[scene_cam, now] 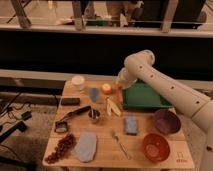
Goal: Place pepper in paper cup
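The pepper (120, 94), slim and red-orange, hangs upright from my gripper (120, 87), which is shut on its upper end. They hover over the back of the wooden table (102, 155), beside the left edge of the green tray (145, 97) and just right of a round orange fruit (106, 88). The paper cup (78, 82), short and white, stands at the table's back left corner, well to the left of the gripper. My white arm reaches in from the right.
A yellow banana (113, 107) lies below the gripper. Also on the table are a small metal cup (94, 116), a blue sponge (131, 125), a fork (120, 144), a purple bowl (166, 121), an orange-red bowl (156, 146), a grey cloth (86, 146) and grapes (61, 148).
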